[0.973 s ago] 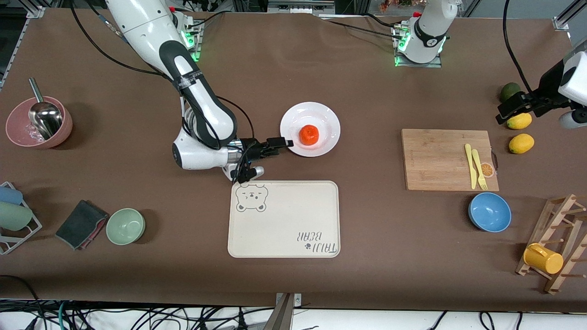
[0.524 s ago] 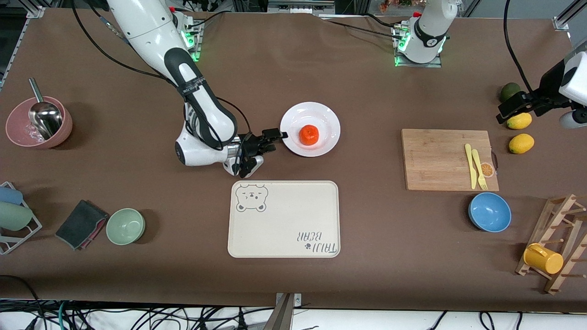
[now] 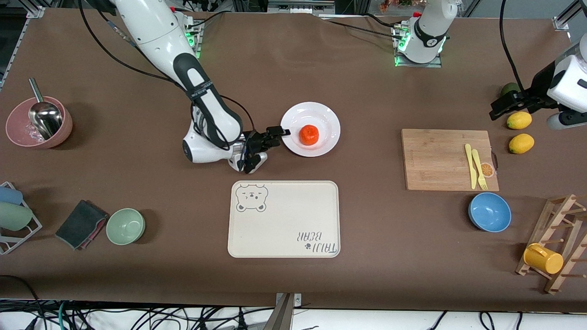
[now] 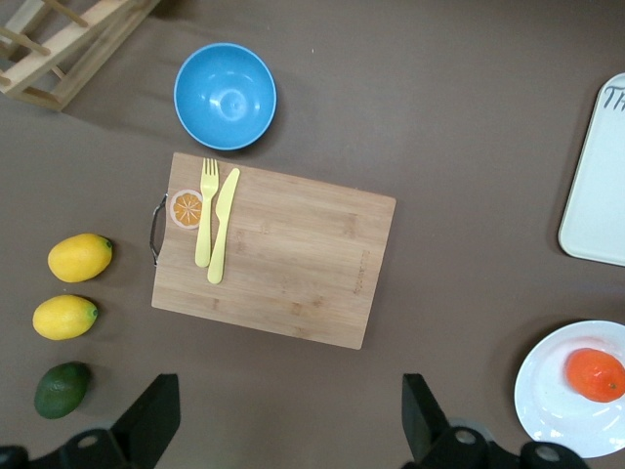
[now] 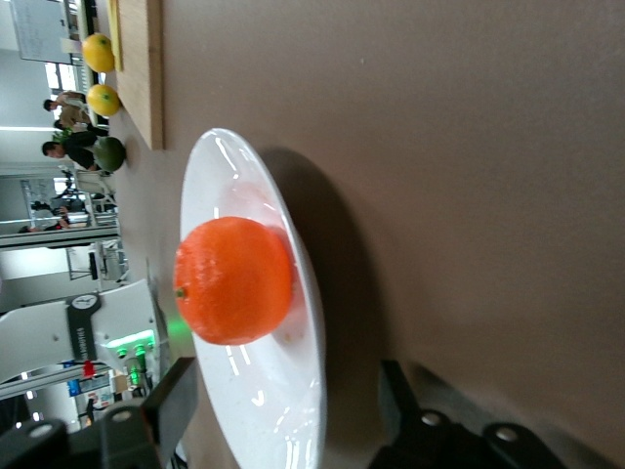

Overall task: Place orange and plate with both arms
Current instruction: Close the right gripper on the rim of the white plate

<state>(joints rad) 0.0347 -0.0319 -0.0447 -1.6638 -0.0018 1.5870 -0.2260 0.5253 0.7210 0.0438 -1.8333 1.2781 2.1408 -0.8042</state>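
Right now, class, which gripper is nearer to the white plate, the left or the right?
Right. The right gripper is at the plate rim, fingers straddling its edge. The left gripper hangs open over the avocado and lemons.

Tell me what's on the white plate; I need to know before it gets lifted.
One orange sits on the plate, near its middle. Nothing else shows on it. The plate surface directly under the fruit is covered, so that spot cannot be checked.

The front view looks down from high across the table toward both arm bases. The left wrist view looks straight down from well above the rectangular bamboo cutting board (image 4: 273, 252). The right wrist view sits low, close beside the round white glossy plate (image 5: 283, 391), which all views share
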